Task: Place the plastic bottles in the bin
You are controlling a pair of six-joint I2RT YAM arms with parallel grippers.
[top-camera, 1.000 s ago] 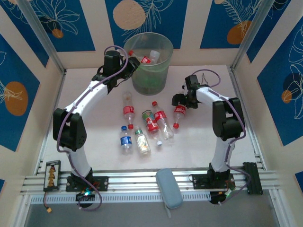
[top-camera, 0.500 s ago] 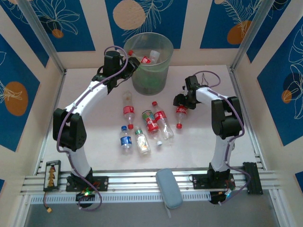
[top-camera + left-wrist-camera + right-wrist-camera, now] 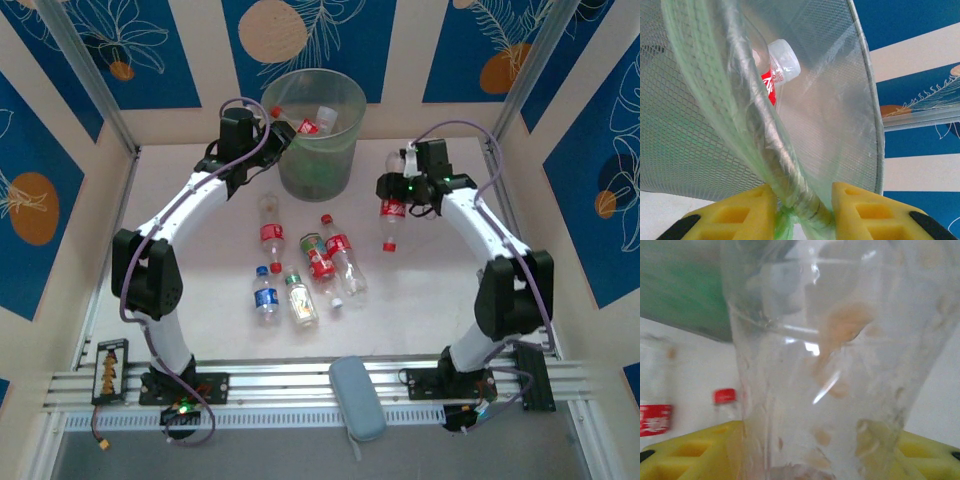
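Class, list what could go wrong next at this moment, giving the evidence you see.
1. The red-labelled bottle hangs cap-down from the right gripper; it might slip.
2. The left gripper pinches the bin by its rim; a tug could tip it.

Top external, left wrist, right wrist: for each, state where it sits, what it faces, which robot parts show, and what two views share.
Top external: above and behind the bases, looking down at the table; both arms show.
Left wrist: left arm, facing the bin; left gripper clamps its rim.
Right wrist: right arm, facing the held bottle in the right gripper.
Top and left wrist share the bin.
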